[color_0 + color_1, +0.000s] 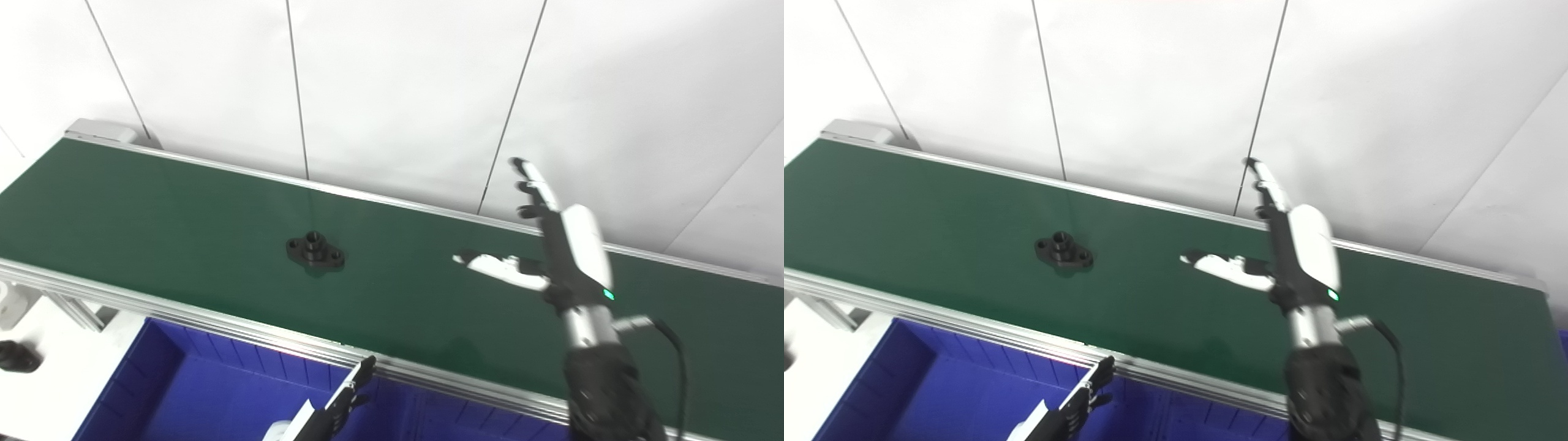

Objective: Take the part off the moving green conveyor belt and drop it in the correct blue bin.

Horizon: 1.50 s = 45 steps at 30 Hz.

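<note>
Left eye view: matte black flanged part [315, 250].

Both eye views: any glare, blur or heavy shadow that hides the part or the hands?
Left eye view: even light, the black part is sharp with only a faint shadow; the right hand is slightly soft-edged. Right eye view: a pale sheen on the conveyor rail; the left hand is cut by the bottom edge.
</note>
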Tool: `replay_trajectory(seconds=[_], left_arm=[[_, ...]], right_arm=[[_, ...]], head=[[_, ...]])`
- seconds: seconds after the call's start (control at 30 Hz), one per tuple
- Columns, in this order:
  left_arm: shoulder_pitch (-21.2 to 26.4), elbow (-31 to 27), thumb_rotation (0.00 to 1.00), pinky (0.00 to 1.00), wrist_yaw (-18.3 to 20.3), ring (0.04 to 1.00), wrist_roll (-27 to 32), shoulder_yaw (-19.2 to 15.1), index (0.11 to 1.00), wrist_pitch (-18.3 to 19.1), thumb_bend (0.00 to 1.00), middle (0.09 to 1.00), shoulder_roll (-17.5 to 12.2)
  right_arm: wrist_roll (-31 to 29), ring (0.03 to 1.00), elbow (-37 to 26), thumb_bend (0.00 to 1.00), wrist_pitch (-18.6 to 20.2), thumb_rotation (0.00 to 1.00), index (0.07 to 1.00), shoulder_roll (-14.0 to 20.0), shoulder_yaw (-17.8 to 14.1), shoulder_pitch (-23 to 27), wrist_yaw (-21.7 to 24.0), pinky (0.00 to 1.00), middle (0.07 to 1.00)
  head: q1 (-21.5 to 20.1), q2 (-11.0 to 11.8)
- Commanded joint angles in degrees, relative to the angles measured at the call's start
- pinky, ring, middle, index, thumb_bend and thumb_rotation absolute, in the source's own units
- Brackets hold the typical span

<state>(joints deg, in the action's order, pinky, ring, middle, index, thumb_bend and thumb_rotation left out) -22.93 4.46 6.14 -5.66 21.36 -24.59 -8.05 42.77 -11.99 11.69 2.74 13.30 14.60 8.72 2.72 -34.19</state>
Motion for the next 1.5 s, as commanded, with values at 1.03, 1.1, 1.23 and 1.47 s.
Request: replay_trajectory(seconds=[1.03,1.1,1.23,1.47], left_arm=[[-1.6,-4.4,0.75,0.86,-2.0,1.000,-7.7,4.5,1.000,-1.5,0.90,1.000,1.0],[-1.9,-5.1,0.76,0.87,-1.7,1.000,-8.0,4.4,1.000,-0.9,0.92,1.000,1.3],[-2.3,-5.1,0.76,0.86,-1.7,1.000,-8.1,4.5,1.000,-1.3,0.92,1.000,1.8],[-2.8,-5.6,0.76,0.86,-1.7,1.000,-8.6,4.6,1.000,-1.9,0.93,1.000,2.1]], right_arm=[[9.2,0.781,47.1,1.00,3.6,0.62,0.871,-10.1,19.4,25.0,-8.5,0.74,0.822],[9.4,0.764,47.9,1.00,3.6,0.61,0.862,-10.4,20.3,25.3,-8.6,0.72,0.806],[9.1,0.737,50.1,1.00,3.7,0.59,0.850,-11.1,21.5,25.6,-9.2,0.68,0.788],[9.6,0.654,53.3,0.95,3.2,0.52,0.811,-10.4,22.7,25.0,-12.1,0.57,0.748]], head=[[4.4,-1.9],[4.7,-1.9],[4.8,-2.1],[5.0,-2.3]])
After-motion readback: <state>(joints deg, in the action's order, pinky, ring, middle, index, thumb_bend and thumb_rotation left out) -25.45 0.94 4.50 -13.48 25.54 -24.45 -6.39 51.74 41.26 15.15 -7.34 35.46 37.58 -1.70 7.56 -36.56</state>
